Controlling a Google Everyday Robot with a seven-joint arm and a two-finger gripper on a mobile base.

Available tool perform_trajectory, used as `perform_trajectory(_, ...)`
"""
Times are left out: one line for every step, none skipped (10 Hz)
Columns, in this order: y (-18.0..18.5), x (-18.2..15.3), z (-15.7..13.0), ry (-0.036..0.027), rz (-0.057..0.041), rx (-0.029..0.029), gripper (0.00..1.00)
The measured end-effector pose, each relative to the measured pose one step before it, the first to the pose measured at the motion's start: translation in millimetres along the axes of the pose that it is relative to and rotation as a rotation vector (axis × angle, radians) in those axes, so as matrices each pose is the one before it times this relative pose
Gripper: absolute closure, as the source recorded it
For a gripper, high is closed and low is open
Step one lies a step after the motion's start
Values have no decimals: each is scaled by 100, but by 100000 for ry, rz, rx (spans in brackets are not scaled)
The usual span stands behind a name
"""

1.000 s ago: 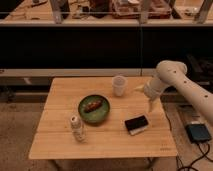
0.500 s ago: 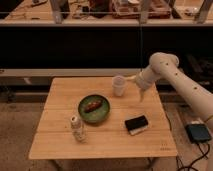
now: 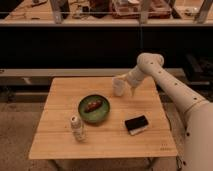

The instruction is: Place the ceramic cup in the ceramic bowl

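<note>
cup (image 3: 118,86) behind bowl (image 3: 84,114) on table (image 3: 60,97), hand (image 3: 128,85) just right of cup, bottle (image 3: 76,127) left of block (image 3: 136,124)

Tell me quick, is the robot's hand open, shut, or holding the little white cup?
Gripper: right beside the small whitish ceramic cup on the wooden table; open, not closed or holding.
</note>
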Motion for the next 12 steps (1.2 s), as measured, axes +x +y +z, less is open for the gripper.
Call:
perform_trajectory(-330,597,658,594,409,-579,20)
perform_trajectory(-235,622,710,515,632,-783,20)
perform_trajectory(-215,619,792,289,854,-1023,20)
perform_trajectory(31,470,431,237,1089,-771,20)
perform_trajectory(164,474,541,40,1229,-1181,25)
perform_trajectory(339,208,825,-507,663,-1973,36)
perform_trajectory(167,-65,412,-427,-14,-1338,44)
perform_trajectory(-2,-371,385,-681,-920,-1469,54)
perform_trajectory(-219,-570,128,-767,-2000,-978,64)
perform_trajectory(-224,-446,-157,-777,-1183,-46,74)
perform_trajectory(61,-425,-423,-1168,-708,217,84)
perform_trajectory(-23,-350,-850,-721,-672,1165,93)
